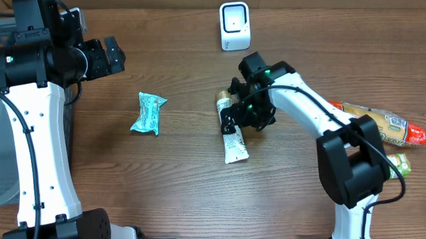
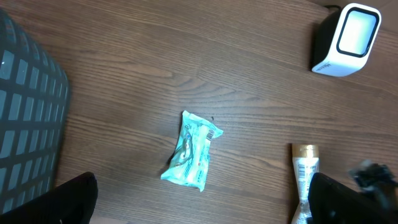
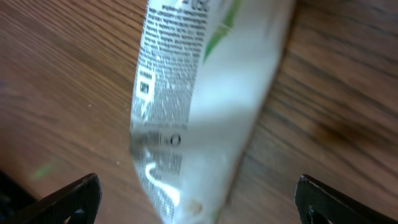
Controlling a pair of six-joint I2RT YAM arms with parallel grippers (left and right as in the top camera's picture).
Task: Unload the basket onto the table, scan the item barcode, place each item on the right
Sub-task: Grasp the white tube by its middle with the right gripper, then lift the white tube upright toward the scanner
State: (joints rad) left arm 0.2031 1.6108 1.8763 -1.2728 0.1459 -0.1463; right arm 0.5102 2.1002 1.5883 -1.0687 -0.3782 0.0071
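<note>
Tube point(image 1: 235, 149) lies print-up between the wide jaws of the right gripper point(image 3: 199, 202) (nothing gripped), likely poised to lift it toward the scanner point(image 1: 235, 26) at the table's point(image 1: 168, 189) far edge.

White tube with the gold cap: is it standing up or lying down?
Lying down. The tube rests lengthwise on the table, under the open right claw.

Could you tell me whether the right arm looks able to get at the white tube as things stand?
Probably yes: the right tool hangs open just above the tube, which lies flat on the table with nothing on it. The packet lies well apart to its left.
</note>
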